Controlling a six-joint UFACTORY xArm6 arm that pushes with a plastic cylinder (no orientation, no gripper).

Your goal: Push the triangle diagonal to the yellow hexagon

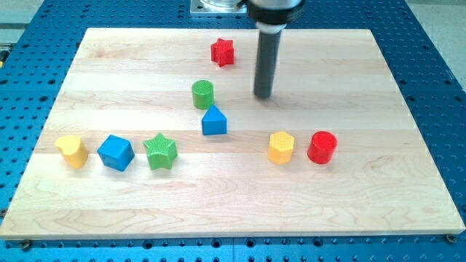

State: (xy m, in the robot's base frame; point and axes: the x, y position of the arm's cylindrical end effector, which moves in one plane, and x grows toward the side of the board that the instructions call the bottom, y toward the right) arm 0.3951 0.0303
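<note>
Claw not visible; rod (266,62) upright, my tip (263,96) right of green cylinder (203,94), apart from blue triangle (213,121).

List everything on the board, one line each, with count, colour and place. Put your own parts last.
star: 1, red, top centre
cylinder: 1, green, centre, just above the triangle
triangle: 1, blue, centre
heart: 1, yellow, far left
cube: 1, blue, left, between the heart and the green star
green star: 1, green, left of centre
hexagon: 1, yellow, right of centre
red cylinder: 1, red, right of the hexagon
board: 1, pale wood, on a blue perforated table
my tip: 1, dark, up and right of the triangle, touching no block
</note>
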